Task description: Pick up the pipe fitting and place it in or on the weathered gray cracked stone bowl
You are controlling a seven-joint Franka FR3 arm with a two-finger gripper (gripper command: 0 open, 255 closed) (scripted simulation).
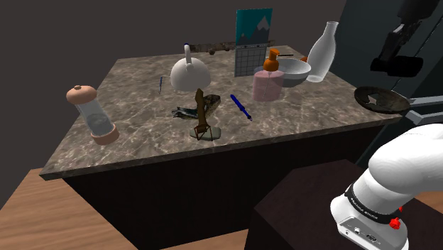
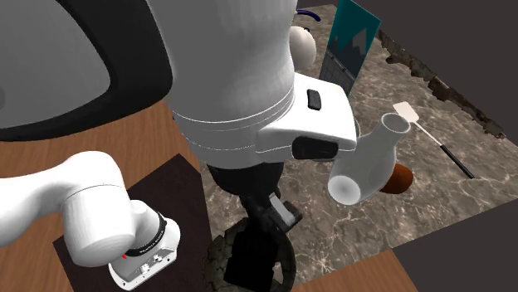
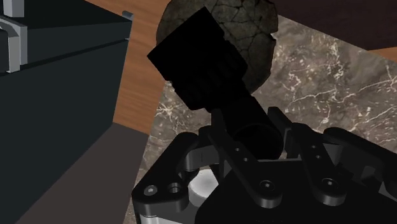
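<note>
- A clear grinder [image 1: 90,111] with a tan cap stands near the surface's [image 1: 142,138] left edge in the shoulder view.
- A white teapot [image 1: 188,72] sits toward the back edge.
- A brown figurine [image 1: 201,113] stands upright near the front edge, with 1 blue pen [image 1: 241,107] lying just beside it.
- A pink soap dispenser [image 1: 268,82], a white bowl [image 1: 294,69] and a pale bottle [image 1: 323,51] cluster at the back right corner.
- The cracked stone bowl [image 1: 380,99] rests at the right edge, by the front corner.
- The gripper [image 3: 254,137] hangs above that bowl, its 2 fingers clamped on the black pipe fitting [image 3: 200,60], which is clear of the bowl.
</note>
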